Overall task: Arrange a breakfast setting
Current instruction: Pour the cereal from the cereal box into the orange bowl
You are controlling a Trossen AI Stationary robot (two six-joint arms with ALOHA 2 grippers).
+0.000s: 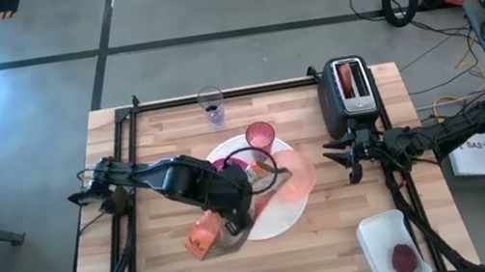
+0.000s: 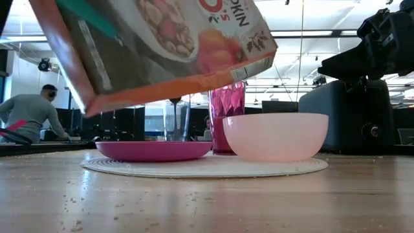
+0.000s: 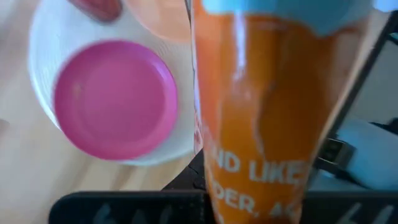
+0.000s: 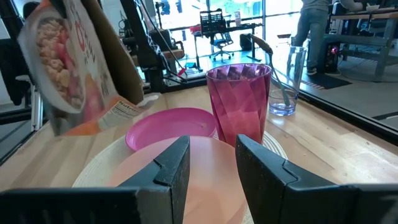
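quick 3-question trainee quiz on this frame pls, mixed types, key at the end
1. True or false: the left gripper holds the orange cereal box tilted in the air.
2. What stands directly behind the translucent pink bowl in the low view?
A. the pink tumbler
B. a kettle
C. a milk carton
3. Fill in: the magenta plate lies on the big white round ____.

Key
1. True: its fingers are closed on the box, which hangs slanted above the table.
2. A. The right gripper waits beside the bowl, near the toaster, fingers apart and holding nothing.
3. disc
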